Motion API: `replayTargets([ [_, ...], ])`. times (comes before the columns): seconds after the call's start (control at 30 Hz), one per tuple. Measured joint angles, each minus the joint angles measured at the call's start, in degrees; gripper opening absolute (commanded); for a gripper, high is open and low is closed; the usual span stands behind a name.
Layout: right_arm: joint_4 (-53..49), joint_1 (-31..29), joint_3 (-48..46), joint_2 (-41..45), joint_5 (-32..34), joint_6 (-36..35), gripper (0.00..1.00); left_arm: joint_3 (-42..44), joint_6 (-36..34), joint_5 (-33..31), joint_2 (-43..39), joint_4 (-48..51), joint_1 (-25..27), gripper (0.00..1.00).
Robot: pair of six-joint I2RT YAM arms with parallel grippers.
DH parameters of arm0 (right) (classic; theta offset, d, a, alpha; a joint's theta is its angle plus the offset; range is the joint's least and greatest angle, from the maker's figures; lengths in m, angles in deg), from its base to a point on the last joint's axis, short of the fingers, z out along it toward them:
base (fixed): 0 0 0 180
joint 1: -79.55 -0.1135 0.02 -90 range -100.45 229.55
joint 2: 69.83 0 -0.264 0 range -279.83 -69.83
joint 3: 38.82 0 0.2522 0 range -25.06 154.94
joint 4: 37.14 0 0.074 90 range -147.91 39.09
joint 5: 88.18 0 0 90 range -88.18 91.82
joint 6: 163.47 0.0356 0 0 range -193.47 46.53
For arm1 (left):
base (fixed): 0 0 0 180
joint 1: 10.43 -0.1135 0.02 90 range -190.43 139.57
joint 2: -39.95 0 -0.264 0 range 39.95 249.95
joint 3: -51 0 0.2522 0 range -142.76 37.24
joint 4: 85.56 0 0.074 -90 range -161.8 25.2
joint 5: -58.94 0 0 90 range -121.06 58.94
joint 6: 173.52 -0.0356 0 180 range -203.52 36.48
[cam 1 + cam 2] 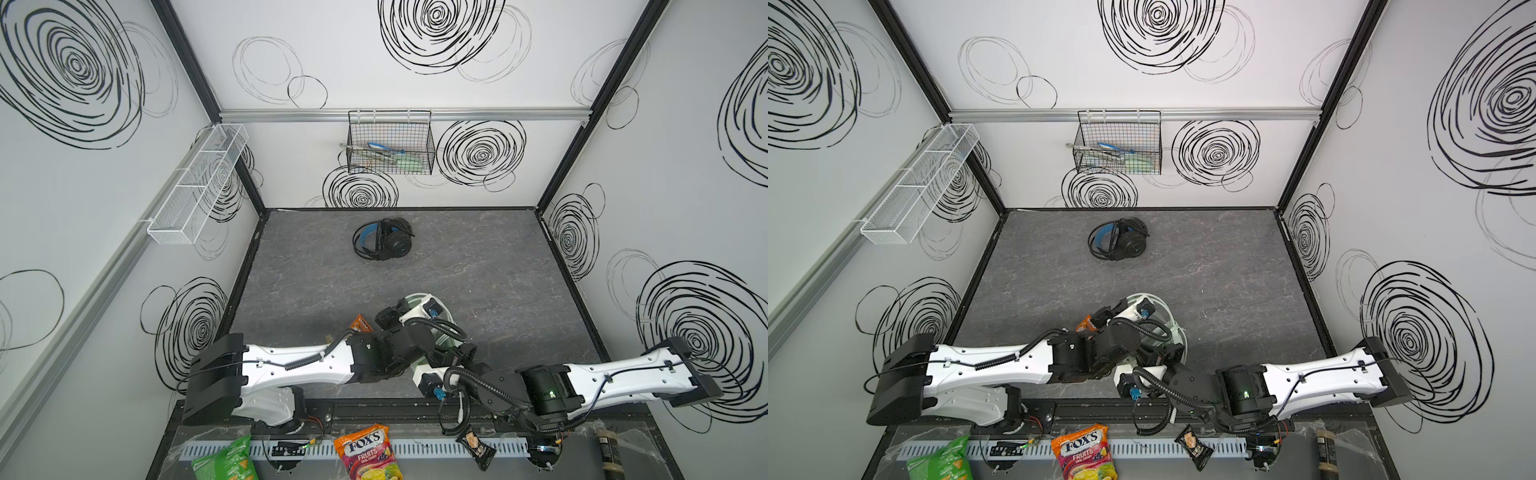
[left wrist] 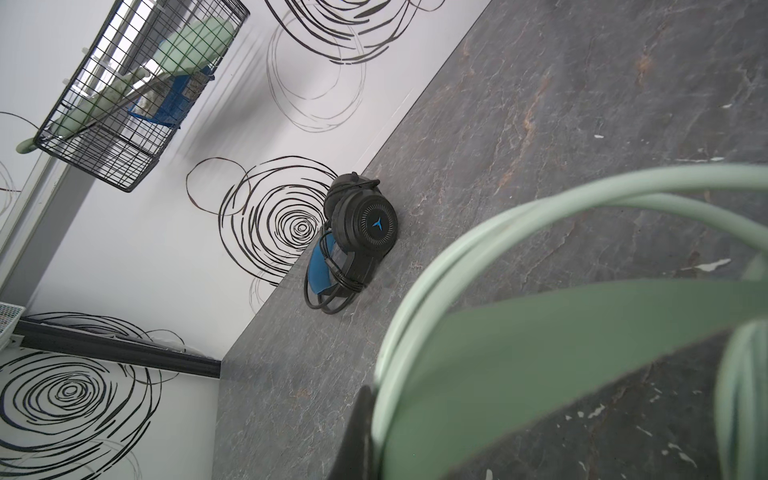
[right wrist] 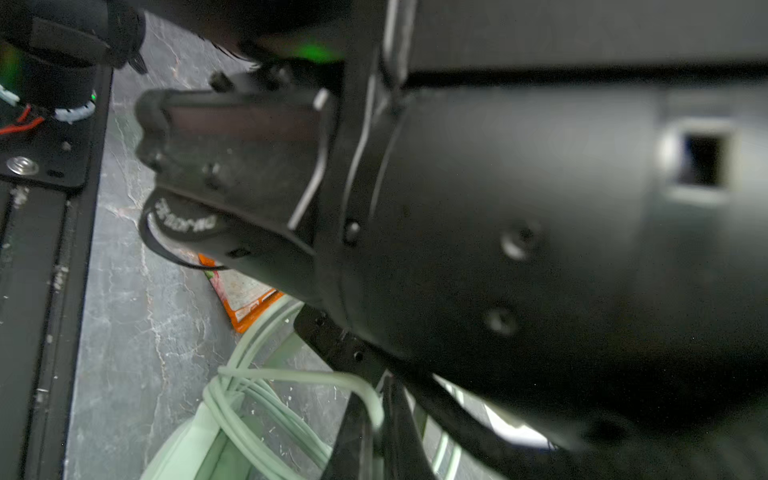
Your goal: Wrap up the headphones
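The black headphones (image 1: 384, 239) (image 1: 1119, 239) (image 2: 359, 237) lie at the far middle of the table, blue inner band showing and the black cable looped around them. The mint-green headphones (image 1: 415, 297) (image 1: 1156, 300) (image 2: 540, 357) sit near the front middle, mostly hidden under both arms. My left gripper (image 2: 370, 432) (image 1: 392, 312) is shut on their headband edge, where several cable turns run. My right gripper (image 3: 376, 432) is shut on a strand of the pale cable (image 3: 249, 415). In both top views the left arm hides it.
An orange snack packet (image 1: 360, 323) (image 3: 245, 299) lies just left of the mint headset. A black wire basket (image 1: 390, 143) hangs on the back wall and a white mesh basket (image 1: 195, 187) on the left wall. Snack bags (image 1: 368, 451) line the front ledge.
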Motion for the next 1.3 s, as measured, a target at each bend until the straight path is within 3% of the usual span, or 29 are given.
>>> replayTargets([
  [0.27,4.48,-8.41,-0.07,2.45,7.69,-10.10,0.00,0.48,0.63,2.45,-1.60,-2.40,0.26,0.00],
  [0.9,12.00,-11.37,-0.07,-3.98,20.41,-26.97,0.00,0.79,0.66,2.40,-1.31,-2.54,1.70,0.00],
  [1.3,10.54,-11.72,0.98,3.17,22.34,-24.85,0.00,0.79,2.99,1.79,-6.10,-3.74,2.10,0.00],
])
